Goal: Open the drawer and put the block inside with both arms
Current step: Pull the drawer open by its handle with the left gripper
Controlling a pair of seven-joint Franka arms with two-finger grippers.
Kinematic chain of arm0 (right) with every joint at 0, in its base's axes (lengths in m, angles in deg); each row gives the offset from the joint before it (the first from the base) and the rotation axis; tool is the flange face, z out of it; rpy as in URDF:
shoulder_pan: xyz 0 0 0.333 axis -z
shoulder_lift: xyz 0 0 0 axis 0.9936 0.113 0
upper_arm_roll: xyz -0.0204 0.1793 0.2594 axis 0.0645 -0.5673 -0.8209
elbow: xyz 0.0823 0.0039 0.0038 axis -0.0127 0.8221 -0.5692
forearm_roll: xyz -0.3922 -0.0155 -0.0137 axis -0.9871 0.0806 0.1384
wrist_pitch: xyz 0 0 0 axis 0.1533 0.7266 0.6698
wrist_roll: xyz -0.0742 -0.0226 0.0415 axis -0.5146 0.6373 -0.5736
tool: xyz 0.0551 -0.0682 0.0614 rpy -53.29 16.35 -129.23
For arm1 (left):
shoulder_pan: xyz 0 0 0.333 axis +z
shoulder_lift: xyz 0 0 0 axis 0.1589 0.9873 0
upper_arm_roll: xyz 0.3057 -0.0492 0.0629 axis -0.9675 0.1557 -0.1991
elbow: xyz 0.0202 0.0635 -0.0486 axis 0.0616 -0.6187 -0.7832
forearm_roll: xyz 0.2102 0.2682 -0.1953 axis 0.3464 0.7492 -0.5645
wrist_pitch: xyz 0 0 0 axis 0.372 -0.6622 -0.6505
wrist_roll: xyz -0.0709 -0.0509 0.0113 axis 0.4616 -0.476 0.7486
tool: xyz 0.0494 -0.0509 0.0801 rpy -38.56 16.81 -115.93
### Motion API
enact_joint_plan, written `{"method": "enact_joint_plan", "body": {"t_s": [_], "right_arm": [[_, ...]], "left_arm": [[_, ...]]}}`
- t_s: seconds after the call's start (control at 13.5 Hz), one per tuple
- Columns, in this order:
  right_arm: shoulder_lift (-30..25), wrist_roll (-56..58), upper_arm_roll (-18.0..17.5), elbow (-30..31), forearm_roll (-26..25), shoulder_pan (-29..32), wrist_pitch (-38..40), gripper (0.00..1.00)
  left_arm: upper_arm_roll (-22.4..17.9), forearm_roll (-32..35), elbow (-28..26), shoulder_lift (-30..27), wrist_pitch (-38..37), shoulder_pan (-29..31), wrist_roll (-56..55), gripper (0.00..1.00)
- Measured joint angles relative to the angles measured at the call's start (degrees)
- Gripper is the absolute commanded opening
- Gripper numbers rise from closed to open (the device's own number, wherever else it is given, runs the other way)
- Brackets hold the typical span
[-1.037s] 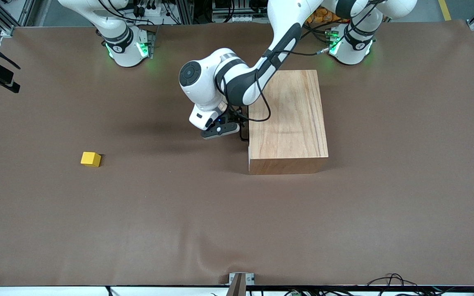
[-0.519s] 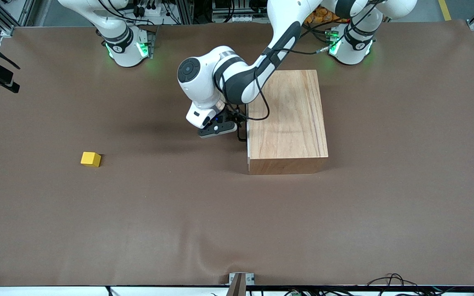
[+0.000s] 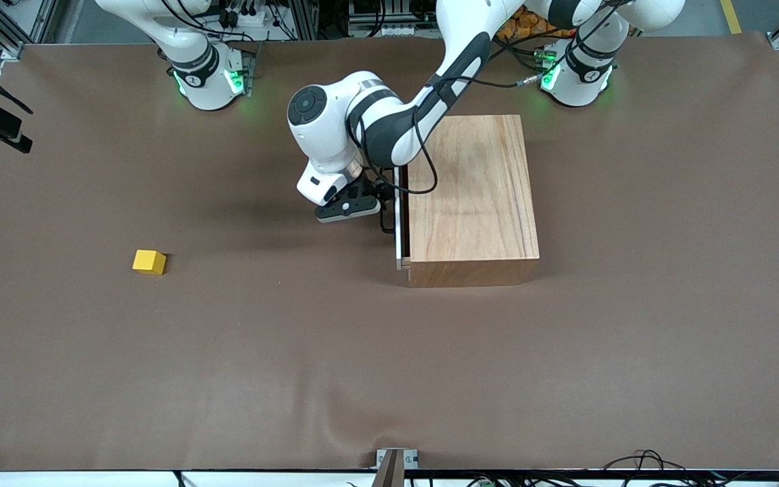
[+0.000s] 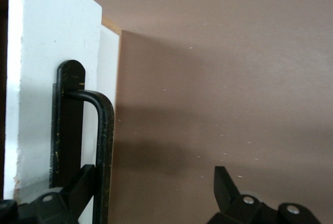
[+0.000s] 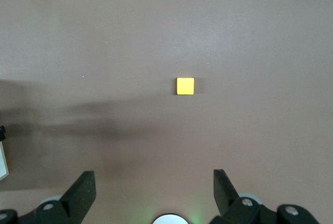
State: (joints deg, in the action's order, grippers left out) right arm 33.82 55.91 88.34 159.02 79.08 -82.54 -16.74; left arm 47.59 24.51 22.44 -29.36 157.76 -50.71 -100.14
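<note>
Item: light wood box, standing on the brown worktop nearer the left arm's end and toward the edge where the arm bases stand; its long axis runs from that edge toward the front camera. Its drawer, white front panel facing the right arm's end of the worktop, stands pulled out by a narrow dark gap, the panel's long axis parallel to the box's long side. Thin black loop handle on the panel, running along it. Item: left gripper, low in front of the drawer, at the handle; the left arm comes down from its base over the box's corner, elbow bent, wrist turned so the jaws point nearly straight down beside the panel. The jaws stand wide apart, one finger tucked between the loop and the panel and touching the handle, the other well clear over bare worktop; hooked, not clamped. Item: block, small yellow cube, lying flat on the worktop toward the right arm's end, well apart from the box and nearer the front camera than the drawer handle. Item: right gripper, up in the air with the block below and ahead of it, jaws spread wide and empty; the right arm waits.
</note>
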Motion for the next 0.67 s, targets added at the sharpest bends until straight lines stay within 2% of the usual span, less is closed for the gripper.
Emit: {"method": "enact_joint_plan", "body": {"t_s": [0.67], "right_arm": [[0.10,-0.01,0.00,0.00,-0.04,0.02,0.00,1.00]], "left_arm": [[1.16,-0.03,-0.15,0.26,5.52,-0.20,-0.28,1.00]]}}
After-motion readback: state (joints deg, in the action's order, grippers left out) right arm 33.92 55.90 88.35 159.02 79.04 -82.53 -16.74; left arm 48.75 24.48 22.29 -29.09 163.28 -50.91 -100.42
